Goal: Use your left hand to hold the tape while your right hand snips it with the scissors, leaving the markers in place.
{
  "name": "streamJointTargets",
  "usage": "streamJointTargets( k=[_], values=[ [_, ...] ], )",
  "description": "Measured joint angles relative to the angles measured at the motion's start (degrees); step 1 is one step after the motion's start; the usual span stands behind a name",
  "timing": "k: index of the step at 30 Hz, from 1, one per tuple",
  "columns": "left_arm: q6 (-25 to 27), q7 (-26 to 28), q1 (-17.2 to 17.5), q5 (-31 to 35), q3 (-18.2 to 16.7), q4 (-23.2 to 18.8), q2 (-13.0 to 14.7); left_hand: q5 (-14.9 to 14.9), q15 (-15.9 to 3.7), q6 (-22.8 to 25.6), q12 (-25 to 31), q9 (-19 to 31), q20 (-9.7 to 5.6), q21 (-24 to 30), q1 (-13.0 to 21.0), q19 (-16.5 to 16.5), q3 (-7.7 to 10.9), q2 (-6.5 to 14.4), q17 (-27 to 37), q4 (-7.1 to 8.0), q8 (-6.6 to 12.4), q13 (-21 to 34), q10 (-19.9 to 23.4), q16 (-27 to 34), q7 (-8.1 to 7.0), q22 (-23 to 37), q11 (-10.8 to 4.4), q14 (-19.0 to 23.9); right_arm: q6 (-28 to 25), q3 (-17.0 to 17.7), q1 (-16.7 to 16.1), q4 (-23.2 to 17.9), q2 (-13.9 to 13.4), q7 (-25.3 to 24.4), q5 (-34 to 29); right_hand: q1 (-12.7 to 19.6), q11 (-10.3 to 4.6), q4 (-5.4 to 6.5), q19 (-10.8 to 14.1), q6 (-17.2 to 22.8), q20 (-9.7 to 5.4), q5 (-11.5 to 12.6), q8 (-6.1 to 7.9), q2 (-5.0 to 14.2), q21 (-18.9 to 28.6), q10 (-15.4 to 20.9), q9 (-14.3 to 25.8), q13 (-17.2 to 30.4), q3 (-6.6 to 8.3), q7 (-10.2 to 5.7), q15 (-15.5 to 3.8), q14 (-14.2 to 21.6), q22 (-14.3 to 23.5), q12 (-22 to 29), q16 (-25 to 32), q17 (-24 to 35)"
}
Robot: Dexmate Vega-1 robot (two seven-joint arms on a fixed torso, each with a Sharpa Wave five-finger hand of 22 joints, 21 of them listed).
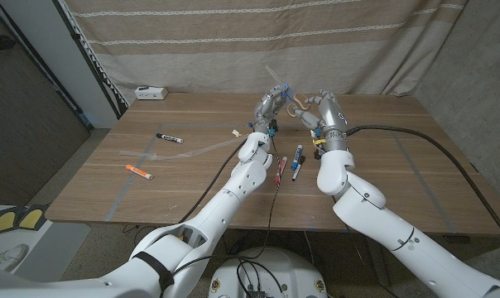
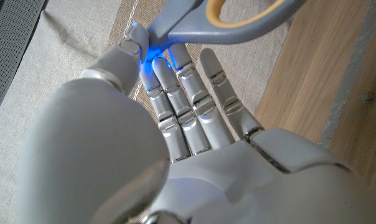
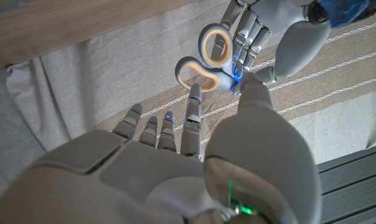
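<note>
Grey scissors (image 1: 295,103) with cream-lined handle loops (image 3: 206,59) hang in the air over the back middle of the table, between my two raised hands. My left hand (image 1: 272,103) pinches them near the neck (image 2: 175,22) between its thumb (image 2: 131,45) and its fingers. My right hand (image 1: 326,114) has its thumb (image 3: 249,90) and one fingertip against the handle, the other fingers spread; whether it grips is unclear. A clear strip of tape (image 1: 184,151) lies on the table at the left. Black (image 1: 169,137), orange (image 1: 139,171), red (image 1: 283,165) and blue-capped (image 1: 298,160) markers lie on the wood.
A white box (image 1: 151,92) stands at the table's back left corner. A striped cloth curtain (image 1: 233,41) hangs behind the table. A black cable (image 1: 424,141) runs from my right arm across the right side of the table.
</note>
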Motion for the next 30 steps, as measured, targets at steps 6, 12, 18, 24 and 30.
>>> streamJointTargets(
  k=[6, 12, 18, 24, 30],
  values=[
    [0.3, -0.4, 0.0, -0.3, 0.0, -0.1, 0.0, 0.0, 0.0, 0.0, 0.0, 0.0, 0.0, 0.0, 0.0, 0.0, 0.0, 0.0, -0.2, 0.0, 0.0, 0.2, 0.0, 0.0, 0.02, 0.0, -0.01, 0.0, -1.7, -0.7, 0.6, 0.1, 0.4, 0.3, -0.4, 0.0, 0.24, 0.14, 0.2, -0.1, 0.39, 0.2, 0.0, 0.0, 0.0, 0.2, 0.0, 0.0, -0.14, 1.08, 0.08, -0.1, 0.0, 0.0, 0.0, 0.0],
    [0.8, -0.7, 0.1, -0.7, 0.1, -0.3, 0.1, 0.0, 0.0, 0.0, 0.0, 0.0, -0.21, 0.1, 0.0, -0.2, -0.01, 0.0, -0.2, 0.0, 0.0, 0.2, 0.0, 0.0, 0.03, 0.0, -0.01, 0.0, -3.1, -1.6, 1.4, 0.7, 1.0, 0.0, -1.2, 0.0, 0.65, 0.31, 0.5, -0.3, 0.7, 0.2, -0.45, 0.0, 0.0, 0.6, 0.0, 0.0, -0.31, 1.26, 0.49, 0.3, 0.0, 0.0, 0.0, 0.0],
    [1.1, -1.0, 0.2, -1.0, 0.1, -0.4, 0.1, 0.0, 0.0, -0.1, 0.0, 0.0, -0.21, 0.2, 0.0, -0.2, -0.01, 0.0, -0.1, 0.01, 0.0, 0.2, -0.3, -0.1, 0.12, 0.0, -0.1, 0.0, -4.4, -2.4, 2.0, 1.1, 1.5, -0.6, -1.9, 0.0, 0.96, 0.53, 0.6, -0.4, 0.76, 0.2, -0.45, 0.0, 0.0, 1.0, 0.0, 0.0, -0.54, 1.62, 0.92, 0.5, 0.0, 0.0, 0.0, 0.0],
    [1.3, -1.3, 0.2, -1.2, 0.2, -0.4, 0.1, 0.0, 0.0, -0.1, 0.0, 0.0, -0.21, 0.2, 0.0, -0.2, 0.01, 0.0, -0.1, -0.01, 0.0, 0.2, -0.3, -0.1, 0.13, 0.0, -0.09, 0.0, -5.3, -3.0, 2.7, 1.8, 2.0, -0.9, -2.2, 0.0, 2.35, 0.53, 3.0, -0.2, 0.99, 0.4, -0.89, 0.02, 0.5, 1.2, 0.0, 0.0, -0.54, 3.42, 1.52, -0.1, 0.0, 0.0, 0.0, 0.0],
    [1.4, -1.5, 0.2, -1.3, 0.2, -0.4, 0.0, 0.0, 0.0, -0.1, 0.0, 0.0, -0.21, 0.2, 0.0, -0.2, 0.17, 0.0, -0.1, -0.17, 0.45, 0.2, -0.3, -0.2, 0.13, 0.0, -0.07, 0.0, -6.1, -3.6, 3.3, 2.6, 2.7, -1.4, -2.6, 0.7, 3.02, 0.53, 4.5, 0.0, 1.48, 0.7, -0.9, 0.69, 0.5, 1.8, 0.0, 0.0, -0.54, 3.82, 1.81, -0.4, 0.0, 0.0, -0.1, 0.0]
  ],
)
